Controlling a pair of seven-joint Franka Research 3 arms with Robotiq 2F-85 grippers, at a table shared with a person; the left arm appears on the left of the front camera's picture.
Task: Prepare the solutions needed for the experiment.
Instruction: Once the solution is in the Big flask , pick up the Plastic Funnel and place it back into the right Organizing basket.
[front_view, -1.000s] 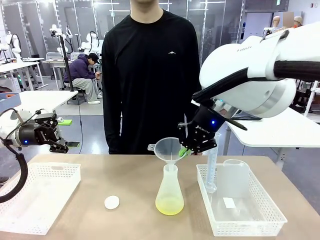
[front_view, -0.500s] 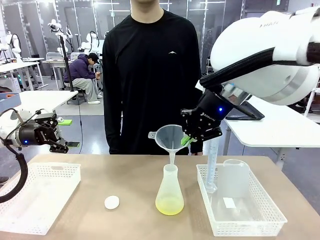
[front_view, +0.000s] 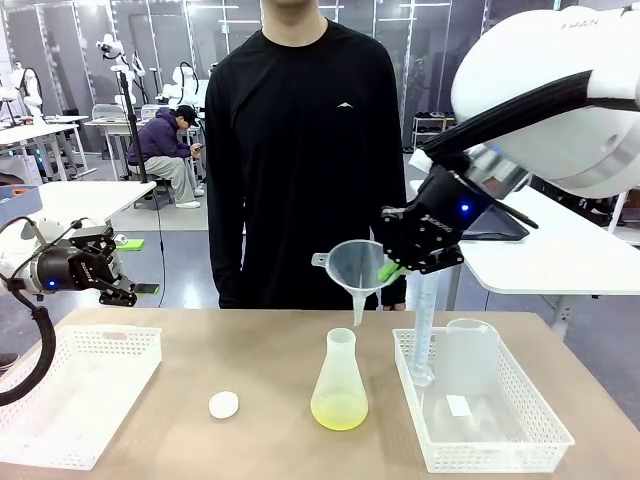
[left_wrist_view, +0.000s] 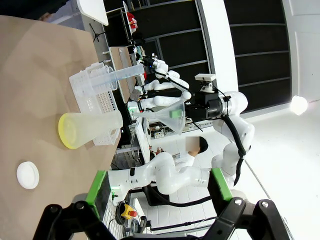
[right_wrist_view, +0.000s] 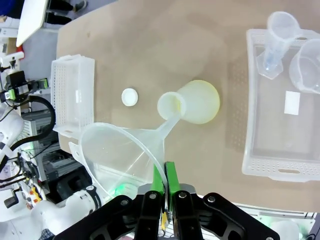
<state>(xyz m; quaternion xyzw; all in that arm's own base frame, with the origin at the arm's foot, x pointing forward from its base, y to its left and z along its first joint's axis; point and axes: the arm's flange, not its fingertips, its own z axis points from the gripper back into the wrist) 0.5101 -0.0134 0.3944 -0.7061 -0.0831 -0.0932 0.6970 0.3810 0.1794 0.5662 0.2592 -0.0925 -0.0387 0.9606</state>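
Right hand clamped on rim of funnel; flask of solutions seen below it; left hand spread wide, empty.

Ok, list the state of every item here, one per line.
funnel: held by its rim, stem just above the flask mouth, outside it
flask: upright, uncapped
solution: shallow yellow layer in flask
right gripper: shut on funnel
left gripper: open, holding nothing
cylinder: upright in basket
white disc: flat on table
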